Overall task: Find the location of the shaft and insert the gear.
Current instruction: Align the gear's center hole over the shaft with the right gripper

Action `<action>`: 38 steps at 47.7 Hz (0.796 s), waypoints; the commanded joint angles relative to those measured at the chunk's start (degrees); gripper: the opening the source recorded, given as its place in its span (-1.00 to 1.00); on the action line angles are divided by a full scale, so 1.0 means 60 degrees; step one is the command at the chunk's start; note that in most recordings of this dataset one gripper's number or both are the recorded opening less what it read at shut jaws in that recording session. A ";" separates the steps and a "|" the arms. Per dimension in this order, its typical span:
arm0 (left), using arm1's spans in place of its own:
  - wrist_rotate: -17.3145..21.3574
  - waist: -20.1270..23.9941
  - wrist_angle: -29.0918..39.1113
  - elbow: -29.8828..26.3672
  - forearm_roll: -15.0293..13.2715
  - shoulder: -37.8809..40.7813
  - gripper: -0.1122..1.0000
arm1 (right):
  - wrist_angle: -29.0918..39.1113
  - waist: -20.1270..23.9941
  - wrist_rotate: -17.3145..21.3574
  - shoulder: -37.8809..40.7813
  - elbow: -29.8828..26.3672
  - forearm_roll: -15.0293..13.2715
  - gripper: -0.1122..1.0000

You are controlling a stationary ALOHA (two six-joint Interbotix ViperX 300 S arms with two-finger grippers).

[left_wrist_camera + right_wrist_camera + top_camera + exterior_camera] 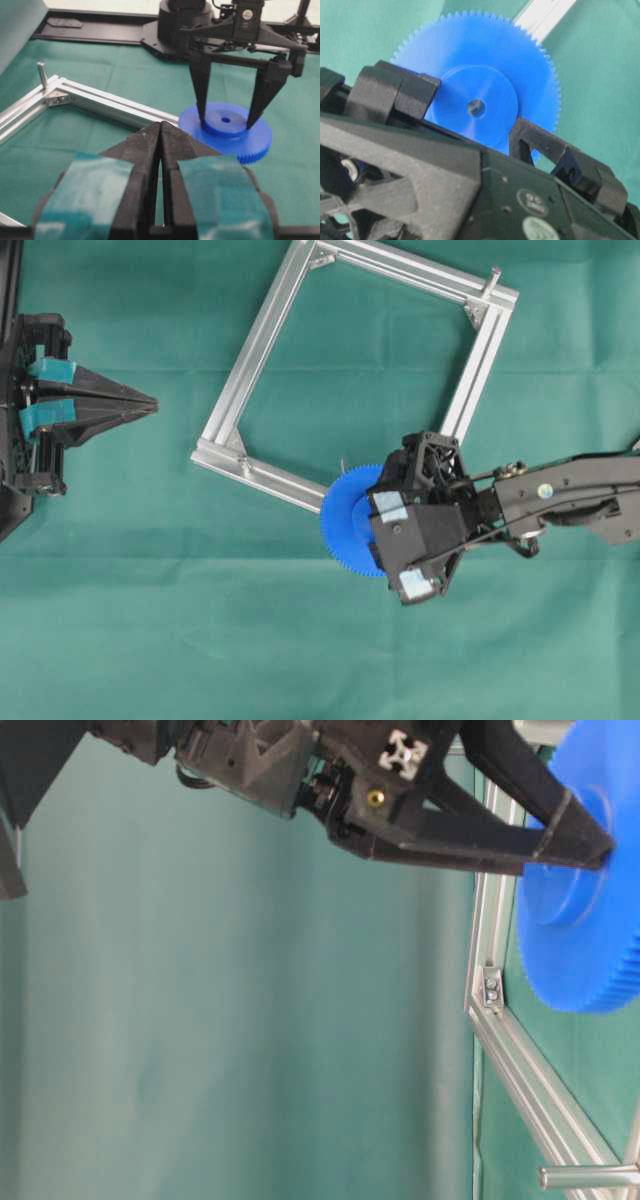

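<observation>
holding the gear (226, 131) by its raised hub (476, 107), right gripper (226, 120) pointing down with fingers (201, 95) pinching the hub from both sides, centre hole showing between them. gear hanging flat, teeth all round, overlapping the lower bar of the frame (255, 350) near its bottom corner in the overhead view; cannot tell whether touching the bar or floating just above it. thin shaft (343, 462) barely peeking out at the gear's upper edge overhead, too small to tell more, and hidden in the other views. frame lying diamond-wise on the green-covered desk (150, 620), a longer silver bolt (492, 282) standing upright at its far right corner, well apart from the gear. same bolt showing at the frame corner in the left wrist view and lying across the bottom edge in the table-level view. right arm (570, 495) reaching in from the right side, wrist turned so the fingers straddle the hub slantwise. left gripper (150, 403) held high above the left edge of the desk, well apart from frame and gear, fingers pressed together to a point, teal tape on both, gripping nothing.
</observation>
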 commanded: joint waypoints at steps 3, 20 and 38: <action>-0.0015 0.0000 -0.0044 -0.0264 0.0000 0.0044 -0.79 | -0.0044 0.0000 -0.0029 -0.0132 -0.0293 -0.0044 0.43; -0.0015 0.0000 -0.0044 -0.0278 -0.0015 0.0044 -0.79 | 0.0308 -0.0073 -0.0044 -0.0161 -0.0117 -0.0410 0.43; -0.0103 -0.0015 -0.0044 -0.0278 0.0000 0.0029 -0.79 | 0.0234 -0.0381 0.0073 -0.0630 0.0674 -0.0425 0.43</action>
